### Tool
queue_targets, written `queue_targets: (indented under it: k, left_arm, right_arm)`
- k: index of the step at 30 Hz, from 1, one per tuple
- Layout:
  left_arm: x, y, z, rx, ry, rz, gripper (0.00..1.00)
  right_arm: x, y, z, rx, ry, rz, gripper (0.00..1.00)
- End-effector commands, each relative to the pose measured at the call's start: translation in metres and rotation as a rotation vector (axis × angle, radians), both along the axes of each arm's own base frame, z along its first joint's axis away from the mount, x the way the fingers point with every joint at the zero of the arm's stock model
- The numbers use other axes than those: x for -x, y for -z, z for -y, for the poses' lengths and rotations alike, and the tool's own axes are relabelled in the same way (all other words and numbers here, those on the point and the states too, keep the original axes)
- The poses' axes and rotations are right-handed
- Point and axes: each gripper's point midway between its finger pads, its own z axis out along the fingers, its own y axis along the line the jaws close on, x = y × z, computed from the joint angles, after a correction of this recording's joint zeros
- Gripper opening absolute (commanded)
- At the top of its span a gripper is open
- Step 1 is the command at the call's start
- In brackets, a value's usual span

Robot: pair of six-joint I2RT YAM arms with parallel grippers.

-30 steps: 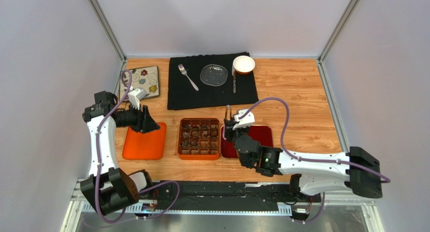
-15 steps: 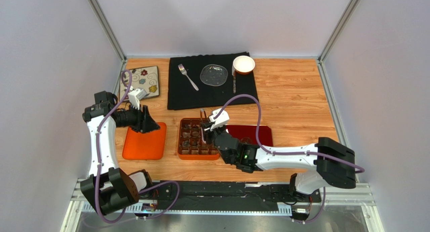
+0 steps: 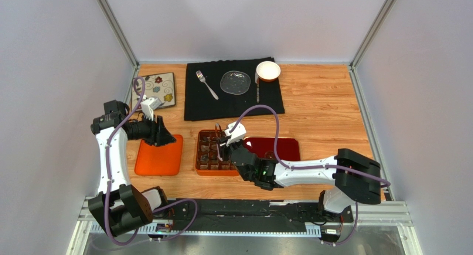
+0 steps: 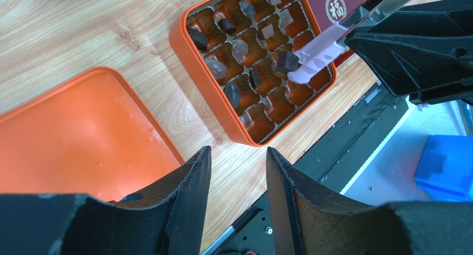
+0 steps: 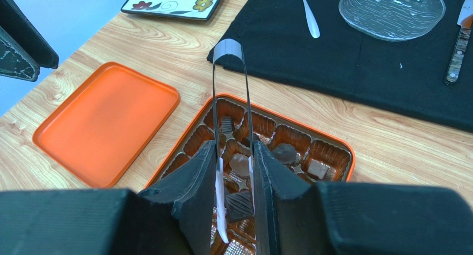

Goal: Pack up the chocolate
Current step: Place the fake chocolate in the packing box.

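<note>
An orange box (image 3: 196, 155) with a brown grid insert sits at the table's front middle. Several chocolate pieces, round and square, lie in its cells (image 4: 229, 26). My right gripper (image 3: 222, 147) is shut on metal tongs (image 5: 229, 50) with white tips. The tips pinch a dark square chocolate (image 5: 238, 205) just above the box's cells; in the left wrist view that same chocolate (image 4: 284, 61) shows between the tongs' tips (image 4: 319, 50). My left gripper (image 4: 237, 155) hangs open and empty above the wood between the orange lid (image 3: 159, 155) and the box.
A dark red tray (image 3: 280, 147) lies right of the box. A black cloth (image 3: 233, 100) at the back carries a fork (image 3: 206, 84), a glass plate (image 3: 235, 82), a knife (image 3: 258, 91) and a white bowl (image 3: 268, 71). A flowered plate (image 3: 160, 87) sits at back left.
My right arm swung left with the tongs, from over the dark red tray to over the orange box. The left arm stayed still.
</note>
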Motion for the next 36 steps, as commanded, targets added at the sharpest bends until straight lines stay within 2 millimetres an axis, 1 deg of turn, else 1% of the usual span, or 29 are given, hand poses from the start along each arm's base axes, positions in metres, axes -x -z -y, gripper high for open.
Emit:
queue_targets:
  k: [1, 3, 15, 17, 29, 32, 34, 36]
  left_arm:
    - [0.0, -0.008, 0.001, 0.007, 0.005, 0.037, 0.5]
    - [0.0, -0.008, 0.001, 0.005, 0.008, 0.038, 0.5]
    - [0.001, -0.007, 0.0, -0.007, 0.01, 0.041, 0.5]
    - [0.0, -0.008, 0.0, -0.008, 0.01, 0.044, 0.5]
    - [0.001, -0.008, -0.001, -0.012, 0.009, 0.045, 0.5]
    - [0.001, -0.007, -0.001, -0.009, 0.009, 0.041, 0.5]
    - [0.002, -0.007, 0.0, -0.008, 0.011, 0.04, 0.5]
    - [0.002, -0.007, 0.0, -0.009, 0.012, 0.041, 0.5]
  right_arm:
    - [-0.002, -0.031, -0.011, -0.129, 0.011, 0.022, 0.27]
    - [-0.003, -0.029, -0.008, -0.126, 0.018, 0.022, 0.27]
    - [-0.003, -0.032, -0.004, -0.131, 0.025, 0.031, 0.32]
    - [-0.003, -0.032, -0.003, -0.131, 0.028, 0.03, 0.34]
    - [-0.003, -0.032, 0.006, -0.125, 0.045, 0.034, 0.35]
    - [-0.004, -0.034, 0.011, -0.124, 0.058, 0.04, 0.35]
    - [-0.004, -0.039, 0.017, -0.133, 0.07, 0.048, 0.35]
    - [-0.004, -0.046, 0.027, -0.14, 0.087, 0.058, 0.35]
